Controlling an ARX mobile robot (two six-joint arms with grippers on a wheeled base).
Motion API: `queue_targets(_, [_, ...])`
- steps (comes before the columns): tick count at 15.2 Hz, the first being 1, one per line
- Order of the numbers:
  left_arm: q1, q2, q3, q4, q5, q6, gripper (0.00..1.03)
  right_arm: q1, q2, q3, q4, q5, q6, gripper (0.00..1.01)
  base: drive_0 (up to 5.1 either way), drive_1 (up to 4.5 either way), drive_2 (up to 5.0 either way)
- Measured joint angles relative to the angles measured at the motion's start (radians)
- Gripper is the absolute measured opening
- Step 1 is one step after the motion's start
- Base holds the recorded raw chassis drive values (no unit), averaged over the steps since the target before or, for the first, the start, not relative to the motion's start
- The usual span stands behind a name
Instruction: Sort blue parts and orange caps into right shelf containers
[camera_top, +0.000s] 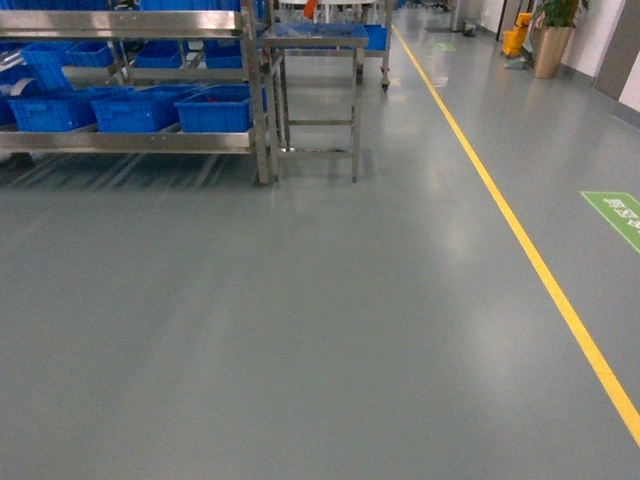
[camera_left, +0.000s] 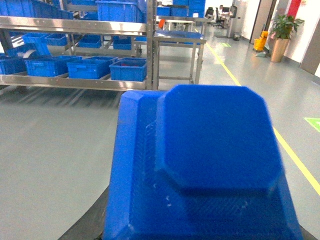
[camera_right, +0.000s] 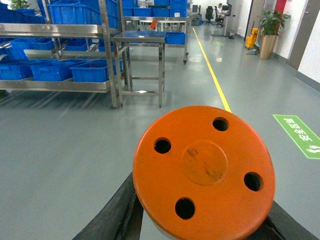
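The left end effector (camera_left: 200, 220) holds a blue part (camera_left: 210, 165); the right end effector (camera_right: 200, 225) grips an orange cap (camera_right: 204, 170); blue crates (camera_top: 140, 108) sit far ahead.

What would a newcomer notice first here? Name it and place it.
The orange cap, a round disc with four holes, fills the right wrist view, and the blue part with clipped corners fills the left wrist view. In the head view, blue crates line a steel shelf upper left, and a yellow floor line runs along the right.
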Motion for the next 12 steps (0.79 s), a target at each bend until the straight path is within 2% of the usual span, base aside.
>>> queue_targets(12, [0.0, 0.0, 0.0, 0.0, 0.0, 0.0, 0.43, 0.0, 0.0, 0.0, 0.001, 0.0, 0.0, 0.42, 0.0, 4.24, -4.3])
